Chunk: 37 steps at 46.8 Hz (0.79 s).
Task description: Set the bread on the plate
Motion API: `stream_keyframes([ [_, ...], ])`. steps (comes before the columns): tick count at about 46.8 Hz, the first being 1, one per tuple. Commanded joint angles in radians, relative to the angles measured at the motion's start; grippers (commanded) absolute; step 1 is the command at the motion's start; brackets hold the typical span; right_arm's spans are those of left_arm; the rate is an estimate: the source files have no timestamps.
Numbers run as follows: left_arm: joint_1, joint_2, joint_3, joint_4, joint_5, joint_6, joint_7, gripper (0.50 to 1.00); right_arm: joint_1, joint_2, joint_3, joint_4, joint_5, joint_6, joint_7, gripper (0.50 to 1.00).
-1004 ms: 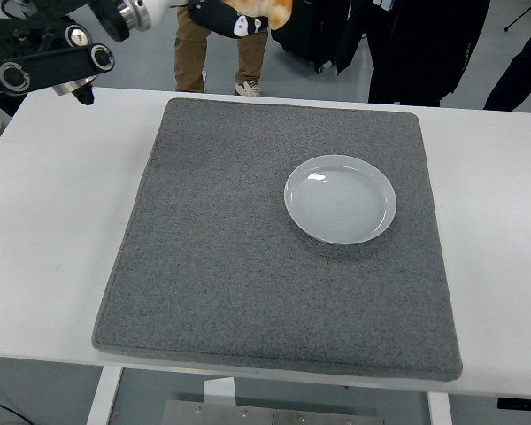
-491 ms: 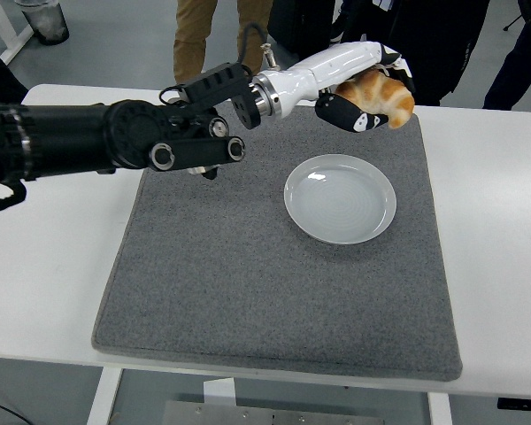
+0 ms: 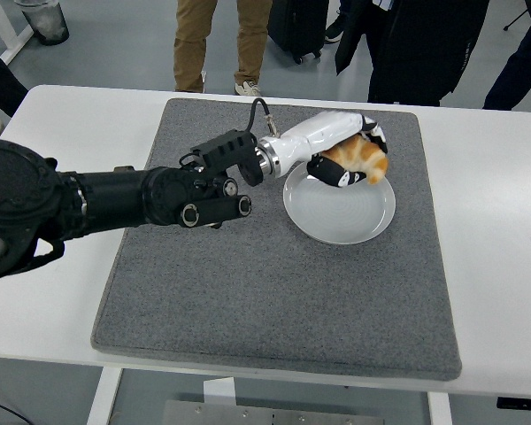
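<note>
We see the left robot hand [image 3: 347, 159] curled around the bread [image 3: 361, 160], its white shell and dark fingers [image 3: 334, 173] covering much of the loaf, so only a golden-brown part shows on the right. The bread sits low over the far rim of the white plate [image 3: 341, 215]; we cannot tell whether it touches. Its long axis seems to run roughly left to right, though the grasp hides its ends. The plate lies on a grey mat [image 3: 248, 292] on the white surface [image 3: 44, 266]. People's legs [image 3: 195, 40] are cut off at the top. We read no writing anywhere.
</note>
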Motion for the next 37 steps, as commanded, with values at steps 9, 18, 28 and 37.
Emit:
stream_keyframes([
  [9, 0.047, -0.001, 0.002, 0.049, 0.030, 0.002, -0.003, 0.500, 0.000, 0.000, 0.000, 0.000, 0.000, 0.001, 0.001, 0.952],
  [18, 0.056, -0.001, 0.000, 0.058, 0.030, 0.002, -0.003, 0.500, 0.000, 0.000, 0.000, 0.000, 0.000, -0.001, 0.001, 0.952],
  [28, 0.073, -0.001, 0.000, 0.064, 0.030, 0.002, -0.007, 0.500, 0.000, 0.000, 0.000, 0.000, 0.000, -0.001, 0.001, 0.952],
  [37, 0.073, -0.001, -0.001, 0.051, 0.029, -0.001, -0.007, 0.500, 0.000, 0.000, 0.000, 0.000, 0.000, 0.001, -0.001, 0.952],
])
